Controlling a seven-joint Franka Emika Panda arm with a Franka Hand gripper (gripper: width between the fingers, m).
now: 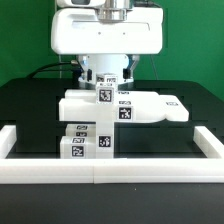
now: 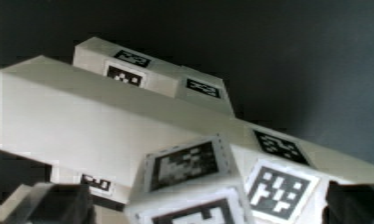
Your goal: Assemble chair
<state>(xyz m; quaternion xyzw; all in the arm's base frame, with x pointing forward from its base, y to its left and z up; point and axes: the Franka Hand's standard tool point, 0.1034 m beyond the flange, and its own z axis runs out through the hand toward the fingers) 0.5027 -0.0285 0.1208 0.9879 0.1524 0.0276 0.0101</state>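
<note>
The chair's white tagged pieces stand grouped at the table's middle in the exterior view: a flat slab, an upright bar rising from it, and lower blocks in front. My gripper hangs just above the upright bar. In the wrist view the slab runs across part of the frame, and a tagged bar end sits between my two dark fingers. The gripper is spread wide, with a gap showing beside the bar end. It looks open and holds nothing.
A long low white border rail runs along the table's front, with side rails at the exterior view's left and right. The robot's white base stands behind the parts. The tabletop is black.
</note>
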